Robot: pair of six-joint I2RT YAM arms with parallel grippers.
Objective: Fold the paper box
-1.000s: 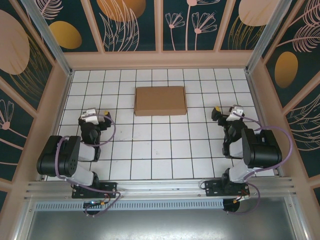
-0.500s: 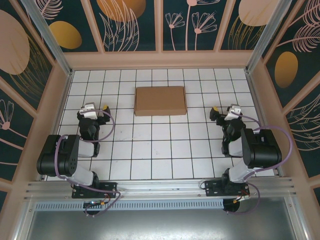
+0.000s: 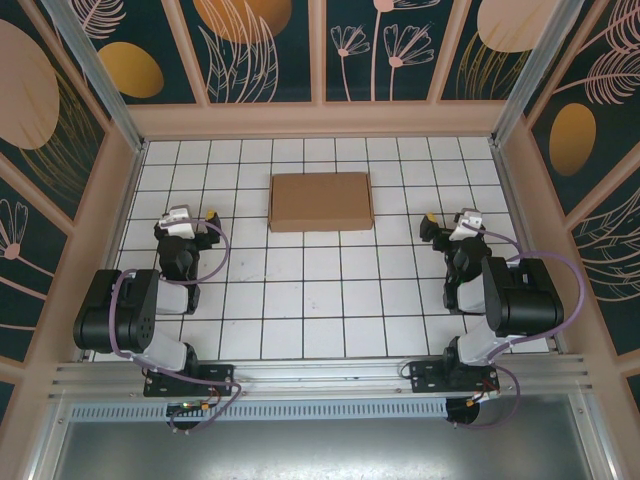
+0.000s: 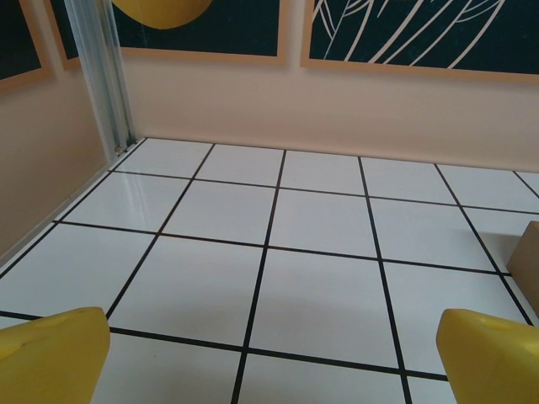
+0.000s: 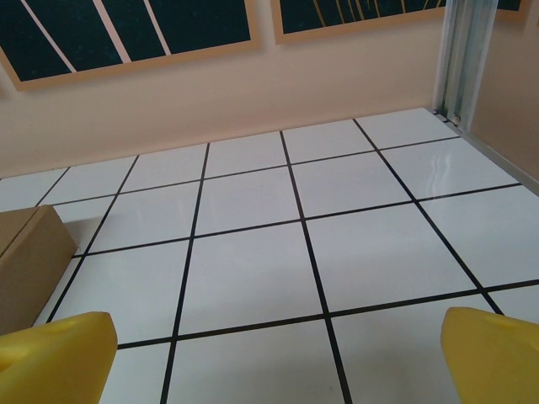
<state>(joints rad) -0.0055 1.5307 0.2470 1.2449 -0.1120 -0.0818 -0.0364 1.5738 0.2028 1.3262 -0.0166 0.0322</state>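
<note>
Paper box (image 3: pixel 321 201) lies closed, flat, plain brown.

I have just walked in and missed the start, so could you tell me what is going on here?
A brown box lies flat on the tiled table, and nothing is touching it. The left arm and right arm sit folded near the table's front corners. The left end effector and right end effector are both open and empty, over bare tiles either side of the box. From above the box looks like a closed rectangle, no flaps sticking out.
</note>
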